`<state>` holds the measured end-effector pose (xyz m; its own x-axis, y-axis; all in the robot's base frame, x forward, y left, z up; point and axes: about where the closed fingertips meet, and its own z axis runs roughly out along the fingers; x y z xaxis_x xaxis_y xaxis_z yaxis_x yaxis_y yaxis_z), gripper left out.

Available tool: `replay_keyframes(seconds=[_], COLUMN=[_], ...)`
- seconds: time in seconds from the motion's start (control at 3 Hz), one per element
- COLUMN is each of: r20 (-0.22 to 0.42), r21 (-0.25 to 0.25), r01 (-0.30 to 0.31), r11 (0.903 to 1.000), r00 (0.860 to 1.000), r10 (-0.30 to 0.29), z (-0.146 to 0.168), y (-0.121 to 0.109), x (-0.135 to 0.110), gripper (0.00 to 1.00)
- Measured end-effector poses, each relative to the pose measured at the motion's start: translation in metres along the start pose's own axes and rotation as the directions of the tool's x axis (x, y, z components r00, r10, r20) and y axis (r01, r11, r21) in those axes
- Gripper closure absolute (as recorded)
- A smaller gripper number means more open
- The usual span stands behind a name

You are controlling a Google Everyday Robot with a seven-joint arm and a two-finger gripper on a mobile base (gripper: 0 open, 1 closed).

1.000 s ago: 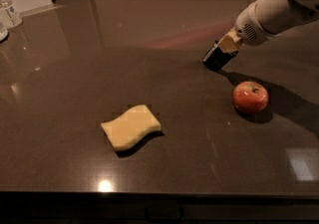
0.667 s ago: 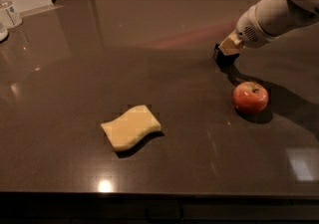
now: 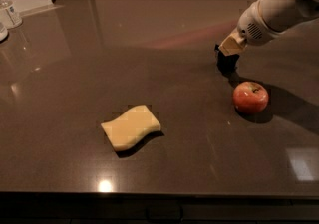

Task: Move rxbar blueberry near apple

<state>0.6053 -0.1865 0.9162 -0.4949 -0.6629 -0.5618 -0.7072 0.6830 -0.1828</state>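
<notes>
Toward the far right of the desk [image 3: 164, 68], the rxbar blueberry [image 3: 227, 66] shows only as a small dark shape reaching down to the desk surface. It merges with the dark tip of the gripper [image 3: 228, 57] directly above it, so the two cannot be told apart with certainty. Whether the gripper is clamped on the bar or spread around it cannot be told. The gripper hangs from a tan wrist piece on a white arm [image 3: 279, 6] that slants in from the far right corner.

The apple [image 3: 250, 97] stands upright just nearer the front edge and slightly toward the right edge from that dark shape. It is close to the shape but apart from it, with its stem dimple on top.

Well apart from both, near the middle of the front edge, a pale yellow wavy sponge [image 3: 131, 127] lies flat. At the far left corner stands a clear bottle [image 3: 10, 11].
</notes>
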Motion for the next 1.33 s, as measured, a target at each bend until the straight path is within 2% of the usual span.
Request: replay_keyframes(seconds=[0.33, 0.67, 1.33], r20=[-0.017, -0.036, -0.076], r21=[-0.061, -0.112, -0.127], r01=[0.036, 0.057, 0.035], r11=[0.9975, 0.9921, 0.9913], r00=[0.999, 0.998, 0.996], r10=[-0.037, -0.061, -0.045], z=[-0.002, -0.003, -0.010], y=[0.013, 0.025, 0.024], x=[-0.005, -0.005, 0.010], gripper=[1.00, 0.82, 0.35])
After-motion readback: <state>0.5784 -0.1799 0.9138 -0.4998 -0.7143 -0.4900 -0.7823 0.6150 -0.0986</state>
